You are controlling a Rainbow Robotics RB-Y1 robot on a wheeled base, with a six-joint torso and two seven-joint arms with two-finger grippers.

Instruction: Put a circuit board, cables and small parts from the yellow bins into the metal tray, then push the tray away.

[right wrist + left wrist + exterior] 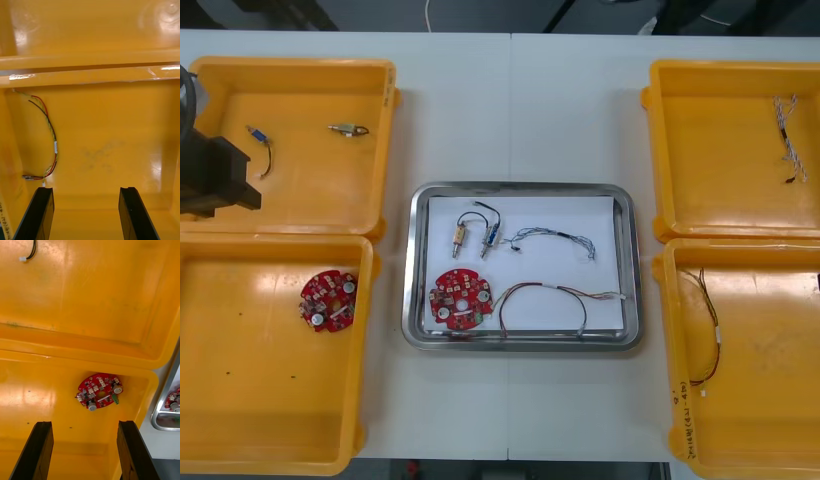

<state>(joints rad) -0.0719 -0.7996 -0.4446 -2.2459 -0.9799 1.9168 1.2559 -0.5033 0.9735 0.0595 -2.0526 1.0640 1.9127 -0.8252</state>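
Loading looks finished — shiny rectangular metal tray (520, 187) at frame centre holds a round red circuit board (461, 299), two small metal parts (459, 238), a twisted blue and white cable (555, 238) and a red and yellow cable (545, 293).

Left hand (84, 423): fingers apart, empty, facing a spare red board (99, 391) in the lower-left yellow bin (270, 440).

Right hand (87, 189): also apart and empty, over the lower-right yellow bin (770, 430).

Next, by my reading: a hand to the tray's lower rim, then a steady push toward frame top.

Pale tabletop (520, 100) — dark floor beyond.
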